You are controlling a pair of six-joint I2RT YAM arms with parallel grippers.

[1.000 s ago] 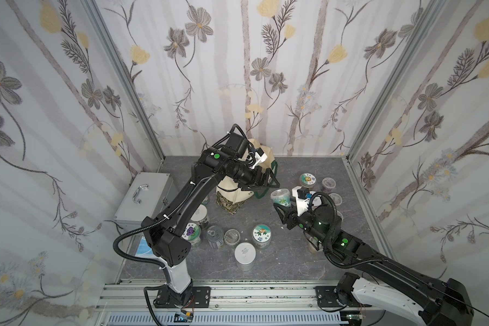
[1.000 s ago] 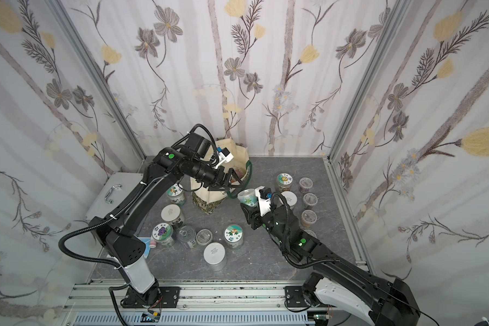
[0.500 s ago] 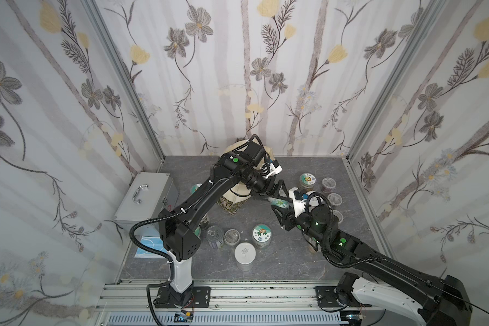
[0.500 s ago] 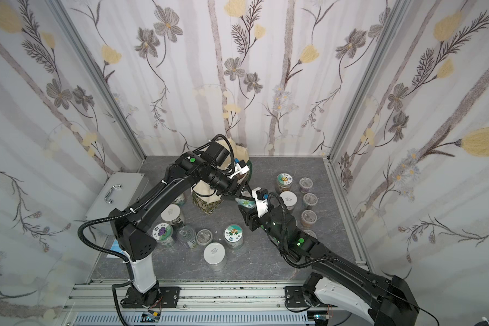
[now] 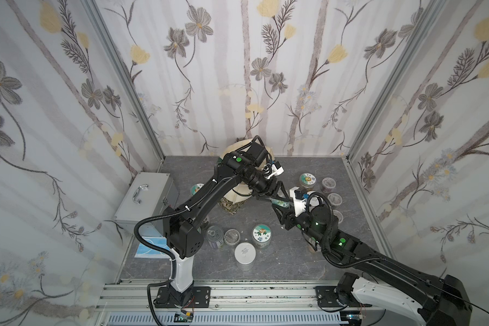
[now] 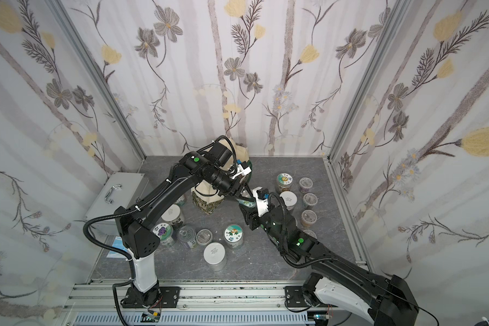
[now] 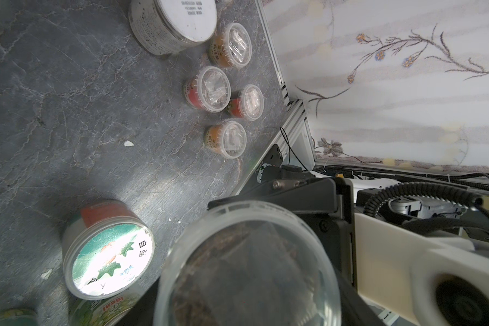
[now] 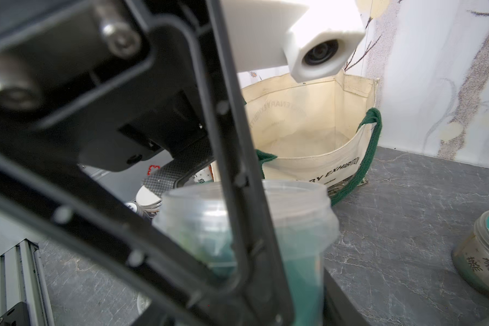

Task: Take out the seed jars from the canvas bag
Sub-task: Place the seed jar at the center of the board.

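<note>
1. Your left arm has swung away from the bag (image 8: 308,166) and over to your right one. A second ago the right end effector (image 6: 247,209) carried the jar (image 8: 294,225) alone. Now the left end effector (image 5: 275,196) meets it at that jar, in the air above the counter (image 5: 280,262), between the bag and the other jars (image 5: 307,179) standing to the right.
2. The left end effector's fingers bracket the jar, and one black finger lies across its side in the right wrist view. The right end effector sits at its lower body. You cannot tell from these views which one is clamping. The jar is off the counter, so at least one bears it.
3. This reads as a hand-over half done. Let neither end effector pull away until the other's hold is sure.
4. The part of the bag's inside that shows holds no jar, so little may be left to take out.
5. The jar is smooth clear plastic with a teal label, and its clear lid (image 7: 249,271) has a ribbed rim. That surface is likely slippery. The bag is soft cream canvas with woven green handles (image 8: 370,141), standing open. The counter is grey, veined and matte.
</note>
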